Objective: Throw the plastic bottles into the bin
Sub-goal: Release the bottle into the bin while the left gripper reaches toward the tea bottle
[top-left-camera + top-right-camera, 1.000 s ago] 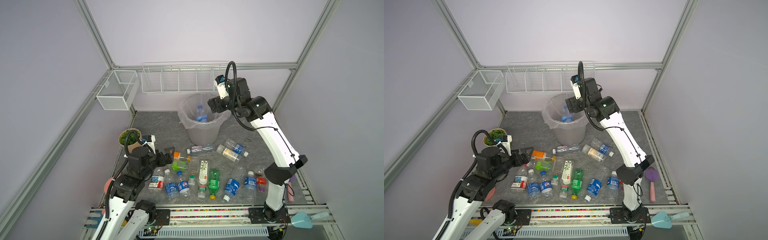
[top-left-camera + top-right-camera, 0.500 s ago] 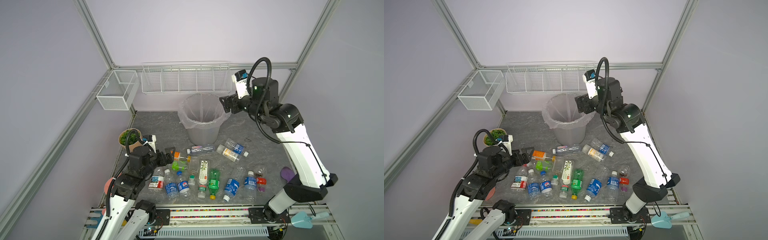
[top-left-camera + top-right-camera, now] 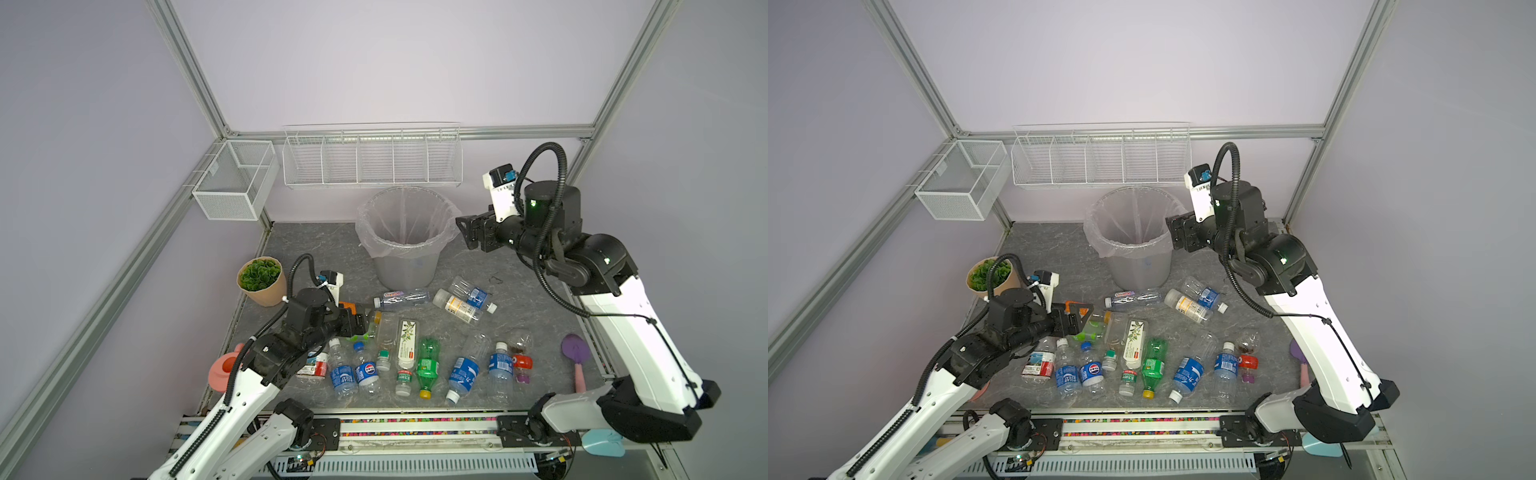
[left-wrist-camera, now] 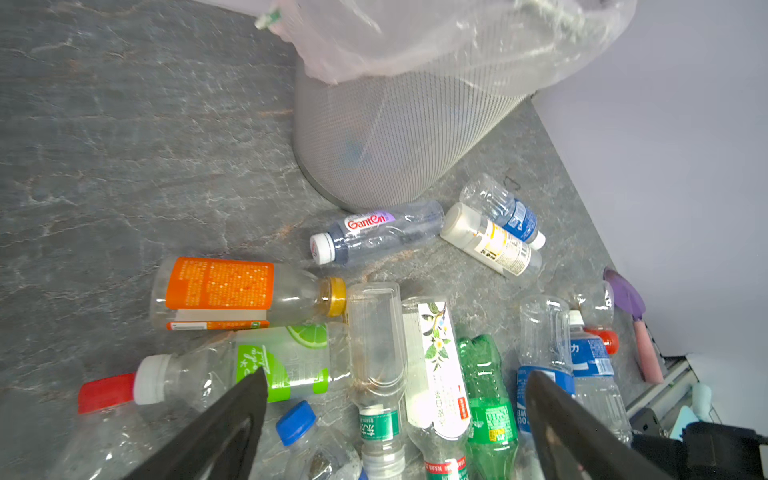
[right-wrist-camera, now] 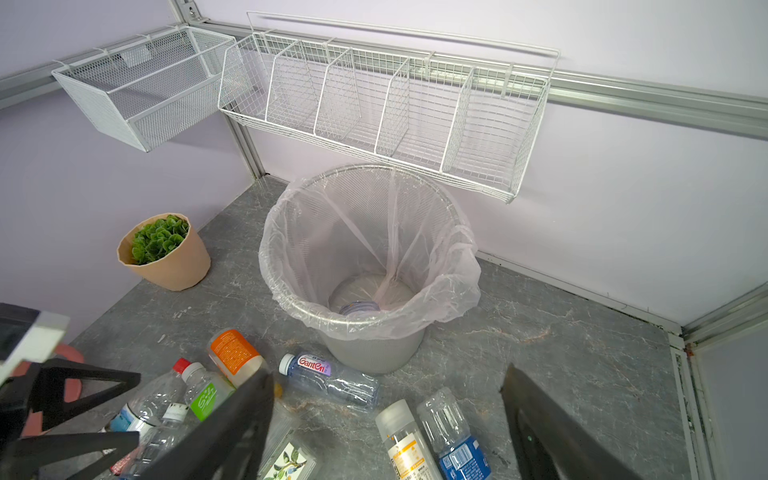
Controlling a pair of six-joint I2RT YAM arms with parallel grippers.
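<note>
The bin, grey with a clear bag liner, stands at the back of the floor, and one clear bottle lies at its bottom. Several plastic bottles lie scattered in front of it. My left gripper hangs low and open over the left end of the pile. Its jaws stand wide apart just above a lime-label bottle and an orange-label bottle, holding nothing. My right gripper is raised beside the bin's right rim, open and empty.
A tan pot with a green plant stands left of the bin. White wire baskets hang on the back wall. A pink watering can sits behind my left arm. A purple scoop lies at the right.
My right arm has swung from over the bin's mouth back to the right of its rim, and the blue-label bottle seen there has dropped inside. My left arm has moved a little to the right.
</note>
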